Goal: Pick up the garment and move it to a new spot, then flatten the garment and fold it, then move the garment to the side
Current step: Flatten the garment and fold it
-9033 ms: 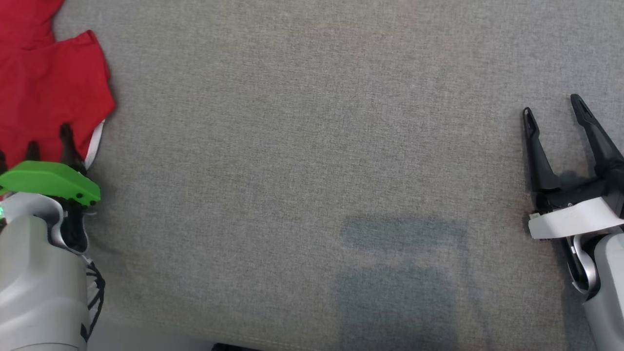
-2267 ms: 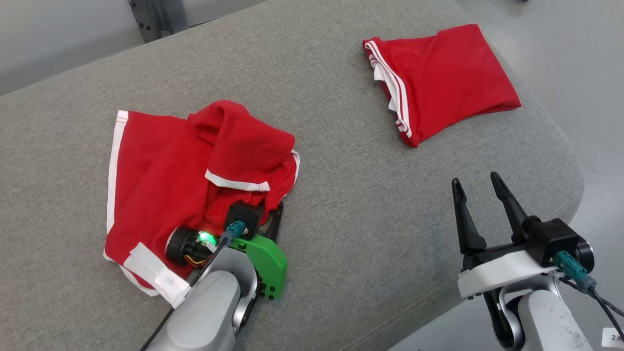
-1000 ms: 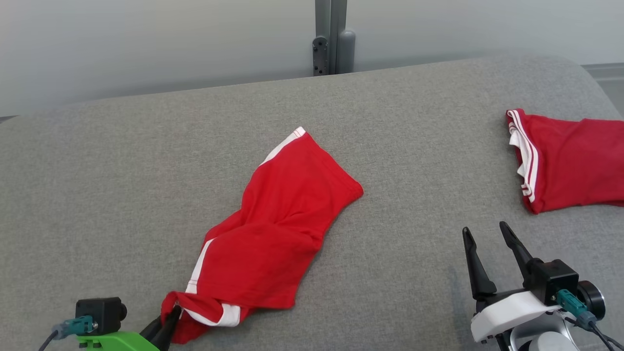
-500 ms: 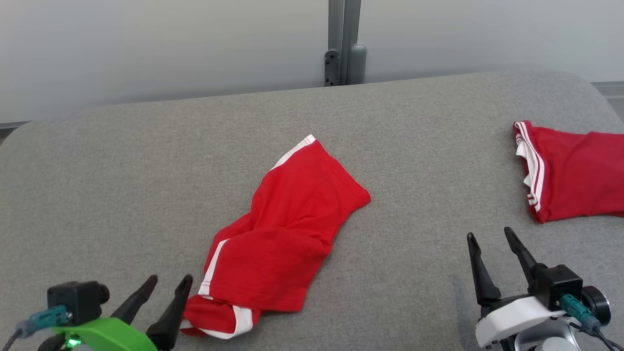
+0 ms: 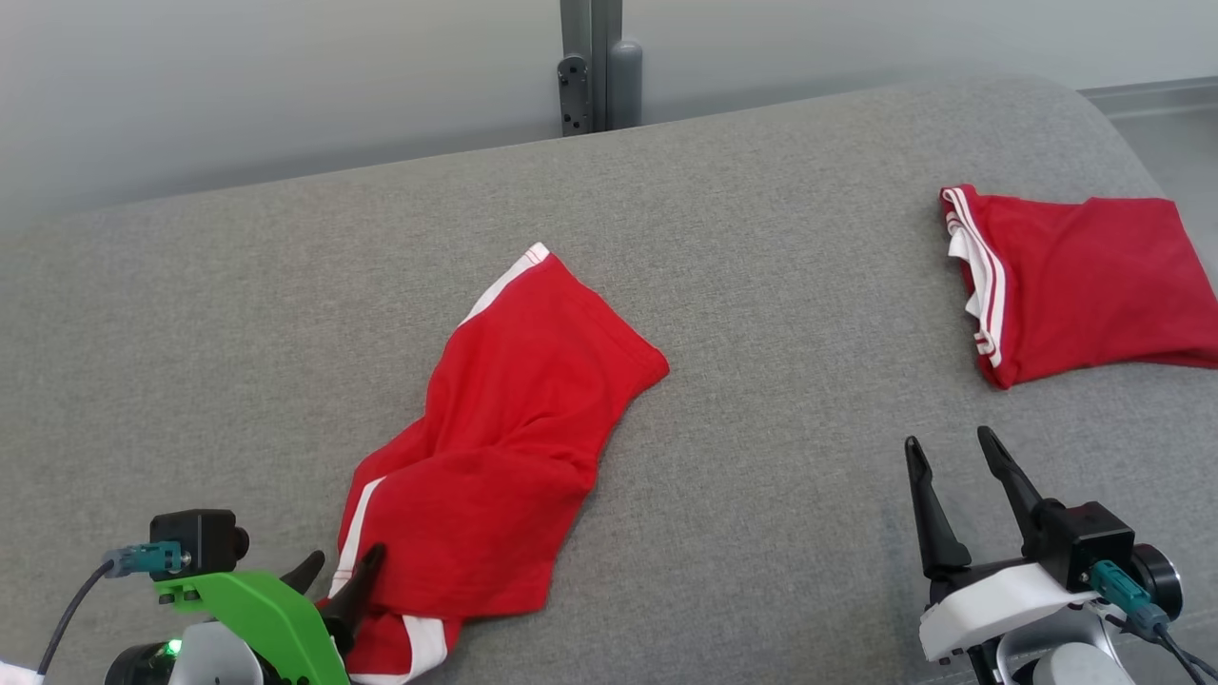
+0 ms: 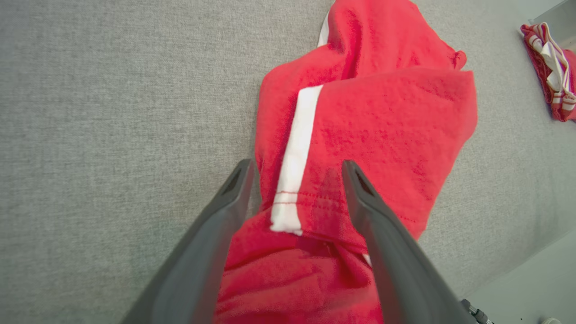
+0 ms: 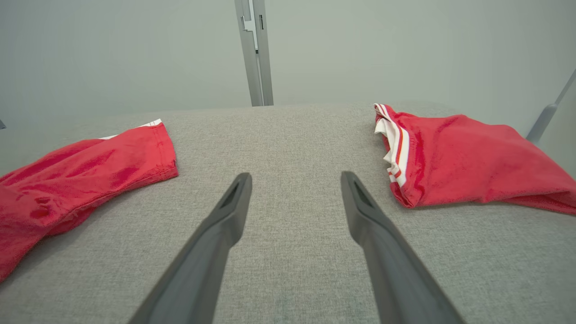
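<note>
The garment (image 5: 504, 447), red shorts with white side stripes, lies crumpled and slanted in the middle of the grey cushion (image 5: 238, 314). Its near end is bunched up. My left gripper (image 5: 340, 576) is open at that near end. In the left wrist view the left gripper (image 6: 297, 166) has its fingers astride a white stripe of the garment (image 6: 382, 117), with no cloth pinched between them. My right gripper (image 5: 949, 442) stands open and empty at the lower right, apart from the cloth. The right wrist view shows the right gripper (image 7: 295, 176) over bare cushion, the garment (image 7: 81, 171) to its left.
A second red garment (image 5: 1075, 276), folded, lies at the cushion's right end; it also shows as the folded garment (image 7: 459, 157) in the right wrist view. A grey post (image 5: 595, 67) stands behind the cushion against a pale wall. The floor (image 5: 1170, 114) begins past the right edge.
My left gripper has opened and let go of the garment's near corner, and its fingers now sit astride that end. The head camera has shifted. The right gripper stays open.
</note>
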### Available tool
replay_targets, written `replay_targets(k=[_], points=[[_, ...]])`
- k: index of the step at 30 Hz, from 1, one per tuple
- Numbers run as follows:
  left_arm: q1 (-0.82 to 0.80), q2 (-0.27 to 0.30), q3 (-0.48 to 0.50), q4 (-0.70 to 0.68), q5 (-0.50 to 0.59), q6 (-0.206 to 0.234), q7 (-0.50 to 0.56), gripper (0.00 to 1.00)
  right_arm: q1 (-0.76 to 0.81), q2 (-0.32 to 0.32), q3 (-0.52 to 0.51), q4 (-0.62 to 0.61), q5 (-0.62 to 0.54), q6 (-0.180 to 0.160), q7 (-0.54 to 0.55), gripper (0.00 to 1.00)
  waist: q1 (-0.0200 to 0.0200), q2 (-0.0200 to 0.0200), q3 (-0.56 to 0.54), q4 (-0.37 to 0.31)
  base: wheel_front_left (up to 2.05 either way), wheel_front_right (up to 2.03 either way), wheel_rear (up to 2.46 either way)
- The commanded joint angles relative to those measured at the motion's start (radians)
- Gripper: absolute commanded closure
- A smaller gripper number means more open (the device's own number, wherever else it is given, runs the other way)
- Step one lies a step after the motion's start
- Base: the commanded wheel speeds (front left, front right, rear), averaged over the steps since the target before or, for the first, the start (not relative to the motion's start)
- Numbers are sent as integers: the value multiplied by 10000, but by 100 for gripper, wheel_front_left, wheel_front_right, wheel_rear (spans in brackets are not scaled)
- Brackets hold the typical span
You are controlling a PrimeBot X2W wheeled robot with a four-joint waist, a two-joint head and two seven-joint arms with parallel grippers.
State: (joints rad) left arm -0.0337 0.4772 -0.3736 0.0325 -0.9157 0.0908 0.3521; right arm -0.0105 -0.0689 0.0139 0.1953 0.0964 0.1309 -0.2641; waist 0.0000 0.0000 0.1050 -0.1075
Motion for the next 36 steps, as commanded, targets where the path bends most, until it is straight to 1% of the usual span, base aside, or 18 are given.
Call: replay_targets(k=[1, 3, 4, 5, 6, 7, 8, 13, 18, 22, 25, 28, 31, 36], points=[[-105, 54, 26, 89, -62, -79, 68, 0, 51, 29, -47, 3, 44, -3, -1, 0, 0, 0, 180, -218, 0, 0, 0], [-56, 75, 46, 207, -158, -133, 107, 0, 59, 37, -98, -10, 41, -3, -1, 0, 0, 0, 213, -256, 0, 0, 0], [-45, 88, 56, 256, -181, -143, 102, 4, 44, 46, -114, -18, 36, -3, -1, 0, 0, 0, 228, -269, 0, 0, 0], [-48, 96, 64, 293, -208, -174, 93, 24, 27, 53, -129, -27, 31, -3, -1, 0, 0, 0, 237, -277, 0, 0, 0], [-65, 95, 67, 319, -205, -191, 68, 54, 4, 56, -134, -29, 26, -3, -1, 0, 0, 0, 246, -280, 0, 0, 0], [-118, 83, 61, 317, -150, -219, -20, 76, -30, 59, -139, -33, 19, -3, -1, 0, 0, 0, 256, -279, 0, 0, 0], [-169, 43, 66, 319, -127, -220, -52, 100, -60, 65, -140, -37, 12, -3, -1, 0, 0, 0, 257, -274, 0, 0, 0], [-350, 21, -130, -12, -8, -394, -22, 100, -181, 79, -95, -20, 3, -3, -1, 0, 0, 0, 251, -252, 0, 0, 0], [-641, -58, -264, -768, -174, -613, 185, 100, -238, 94, -63, 0, 52, -3, -1, 0, 0, 0, 202, -367, 0, 0, 0], [-1097, -423, -381, -1472, -389, -725, 280, 100, -300, 116, -37, 16, 74, -3, -1, 0, 0, 0, 147, -682, 0, 0, 0], [-1735, -935, -655, -1590, -440, -702, 402, 100, -380, 137, 39, 32, 131, -3, -1, 0, 0, 0, 167, -1097, 0, 0, 0], [-2477, -1548, -1041, -1187, -290, -584, 590, 100, -437, 141, 104, 67, 203, -3, -1, 0, 0, 0, 225, -1616, 0, 0, 0], [-3363, -2194, -1464, -340, -59, -534, 740, 100, -482, 162, 197, 130, 265, -3, -2, 0, 0, 0, 337, -2245, 0, 0, 0], [-4467, -3335, -1922, 1484, 312, -417, 423, 100, -551, 177, 268, 223, 400, -3, -1, 0, 0, 0, 516, -3267, 0, 0, 0]])
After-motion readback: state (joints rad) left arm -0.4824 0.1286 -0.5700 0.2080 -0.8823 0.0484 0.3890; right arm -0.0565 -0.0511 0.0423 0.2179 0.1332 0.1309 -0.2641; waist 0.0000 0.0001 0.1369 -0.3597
